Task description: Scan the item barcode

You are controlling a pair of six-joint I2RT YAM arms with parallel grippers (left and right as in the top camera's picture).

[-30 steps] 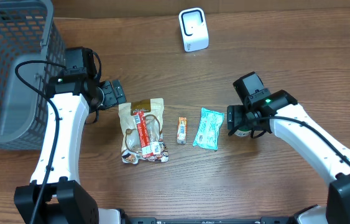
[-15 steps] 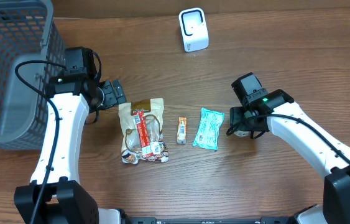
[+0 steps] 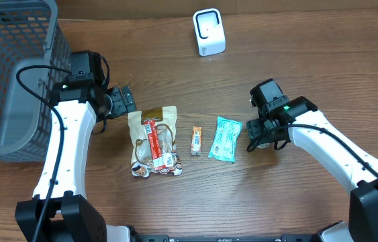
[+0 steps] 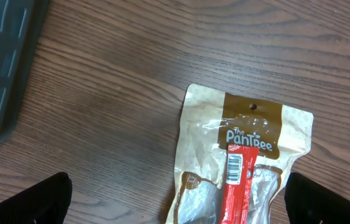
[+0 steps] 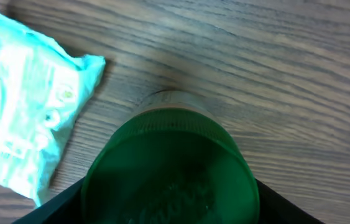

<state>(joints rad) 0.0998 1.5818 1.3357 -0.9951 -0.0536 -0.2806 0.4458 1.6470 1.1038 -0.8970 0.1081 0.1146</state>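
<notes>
Bottle inside right end effector — grip unclear, teal packet edge near, left end effector wide.

right hand shifted slightly

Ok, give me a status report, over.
Left tool open, by snack bag. Right tool straddles green-capped container, grip unclear. Teal packet close beside, not touching. Route to scanner open.
</notes>
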